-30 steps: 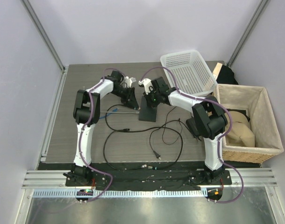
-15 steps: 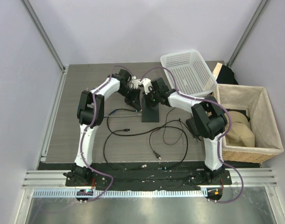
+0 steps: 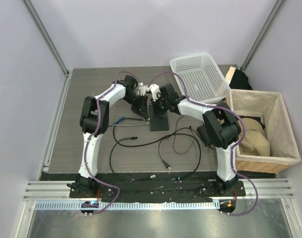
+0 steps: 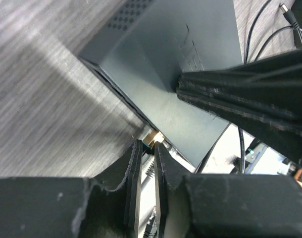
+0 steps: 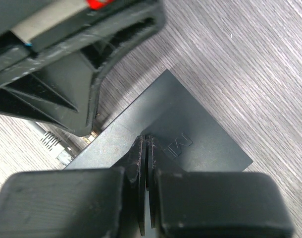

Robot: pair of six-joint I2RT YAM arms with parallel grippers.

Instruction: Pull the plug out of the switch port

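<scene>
At the switch (image 4: pixel 161 64) edge, left end effector (image 4: pixel 147 148) pinches a mostly hidden plug (image 4: pixel 154 135); right end effector (image 5: pixel 145 144), closed, touches its top.

The switch casing (image 4: pixel 176 64) is smooth and matt, the table (image 4: pixel 42 99) wood-grained.

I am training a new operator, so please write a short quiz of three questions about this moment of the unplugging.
1. True or false: the right gripper is shut, with its tips on the top of the grey switch box.
2. Where does the left gripper close?
A) on the plug at the box's edge
B) on a loose cable end
C) on nothing, it is wide open
3. Short answer: which container stands at the far right corner of the table?

Key: 1 true; 2 A; 3 the white plastic basket.
</scene>
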